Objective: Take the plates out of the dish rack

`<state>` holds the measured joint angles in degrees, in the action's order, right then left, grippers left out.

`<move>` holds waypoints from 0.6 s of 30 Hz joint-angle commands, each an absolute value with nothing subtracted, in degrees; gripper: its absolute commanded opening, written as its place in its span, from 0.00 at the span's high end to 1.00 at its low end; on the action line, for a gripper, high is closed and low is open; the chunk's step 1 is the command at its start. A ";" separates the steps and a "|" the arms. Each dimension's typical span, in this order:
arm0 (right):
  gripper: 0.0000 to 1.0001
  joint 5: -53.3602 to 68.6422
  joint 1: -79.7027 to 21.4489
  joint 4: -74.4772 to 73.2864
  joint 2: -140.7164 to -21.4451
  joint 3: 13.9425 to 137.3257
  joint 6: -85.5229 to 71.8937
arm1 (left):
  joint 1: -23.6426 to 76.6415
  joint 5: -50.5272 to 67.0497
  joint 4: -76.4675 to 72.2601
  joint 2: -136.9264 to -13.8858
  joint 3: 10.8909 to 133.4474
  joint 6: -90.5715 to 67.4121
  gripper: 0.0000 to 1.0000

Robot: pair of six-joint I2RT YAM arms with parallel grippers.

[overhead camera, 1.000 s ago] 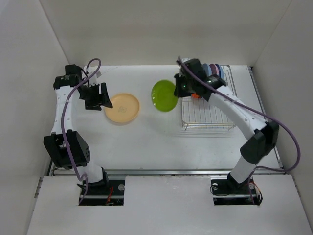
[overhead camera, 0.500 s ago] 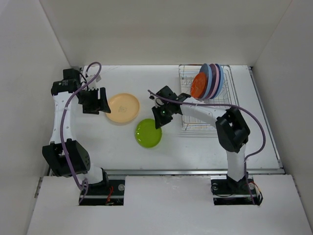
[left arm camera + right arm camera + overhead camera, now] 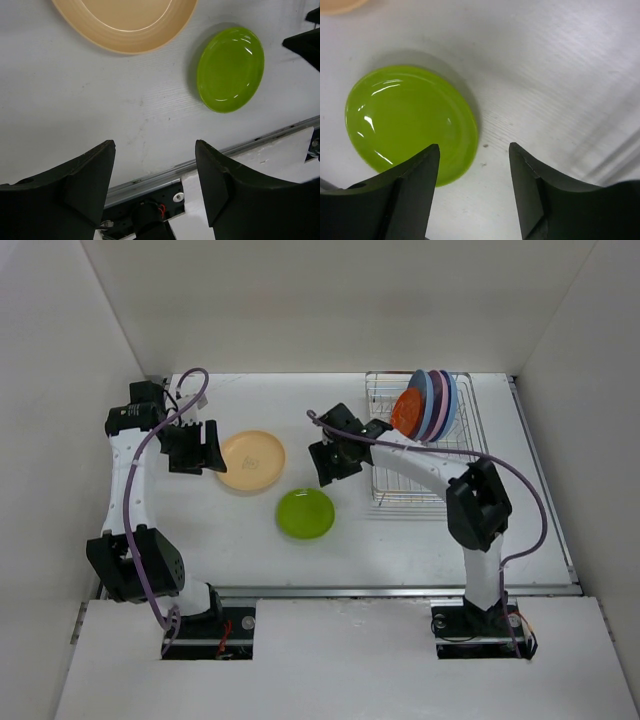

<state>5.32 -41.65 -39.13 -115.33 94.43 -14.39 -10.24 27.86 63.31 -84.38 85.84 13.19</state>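
The green plate (image 3: 305, 513) lies flat on the table, also seen in the left wrist view (image 3: 231, 68) and right wrist view (image 3: 410, 122). My right gripper (image 3: 330, 462) (image 3: 474, 150) hovers open just beyond its rim, holding nothing. The pale yellow plate (image 3: 250, 460) (image 3: 130, 22) lies flat to the left. My left gripper (image 3: 205, 448) (image 3: 155, 150) stands open and empty beside it. The dish rack (image 3: 425, 485) at the back right holds the orange plate (image 3: 408, 412), a light blue plate (image 3: 424, 400), a pink one (image 3: 437, 405) and a darker blue one (image 3: 450, 405), all upright.
White walls enclose the table on three sides. A metal rail (image 3: 340, 590) runs along the near edge, in front of the arm bases. The right arm's forearm (image 3: 420, 465) reaches across the front half of the rack.
My right gripper carried the green plate from near the rack down to the table, opened and let it go, then drew back a little. The left arm barely moved.
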 commanded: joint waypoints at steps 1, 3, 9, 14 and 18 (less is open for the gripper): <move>0.36 -8.23 -41.05 -43.32 -107.24 101.23 -16.43 | -10.55 27.95 64.07 -82.09 85.34 14.50 0.38; 0.34 -13.95 -40.17 -46.31 -105.82 103.44 -18.80 | -10.55 27.95 64.07 -82.09 85.34 14.50 0.38; 0.35 -29.44 -31.57 -50.80 -108.18 112.93 -23.46 | -10.55 25.76 62.93 -81.56 85.34 14.50 0.38; 0.39 -33.30 -25.41 -52.37 -115.65 121.89 -23.47 | -10.02 14.03 58.99 -78.93 82.10 15.21 0.33; 0.42 -37.07 -23.30 -52.38 -121.37 127.87 -22.94 | -10.02 4.41 52.74 -74.63 78.58 16.87 0.30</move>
